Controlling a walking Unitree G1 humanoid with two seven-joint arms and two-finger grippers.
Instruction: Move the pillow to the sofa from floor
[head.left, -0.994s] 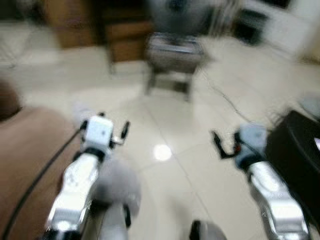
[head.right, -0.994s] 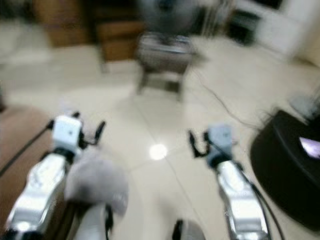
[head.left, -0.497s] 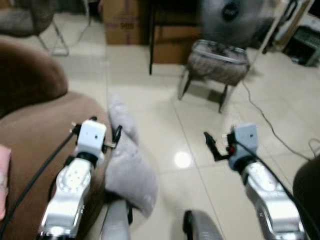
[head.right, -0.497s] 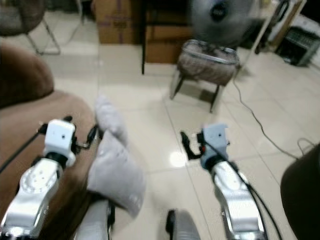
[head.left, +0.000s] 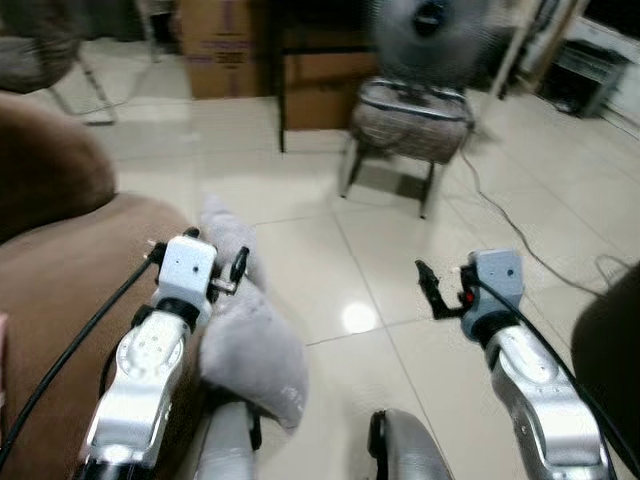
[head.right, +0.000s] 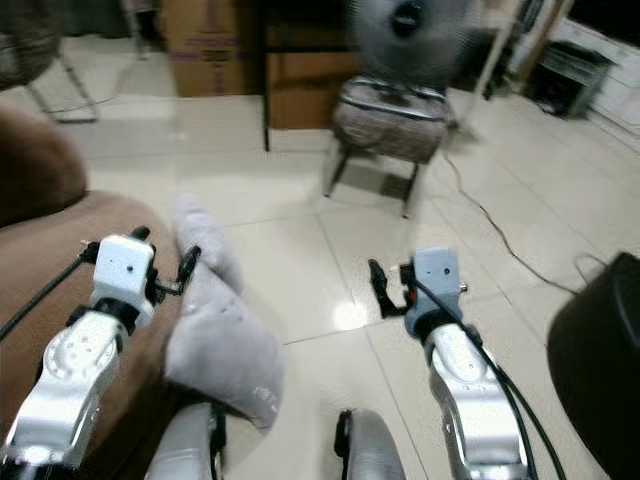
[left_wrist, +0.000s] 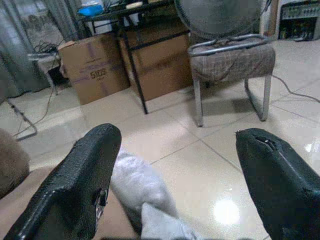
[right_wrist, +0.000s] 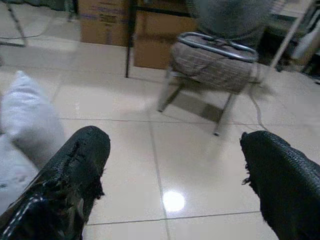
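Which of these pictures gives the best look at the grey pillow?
The right eye view: the pillow shows whole, leaning against the brown sofa. The left eye view is similar. Each wrist view catches just part of it beyond a black finger.

purple print on the side of the cardboard box (left_wrist: 95, 67) in the left wrist view, digits reading roughly "5103" but too blurred to be sure, a purple tape band above it, same box's print unreadable in the head views
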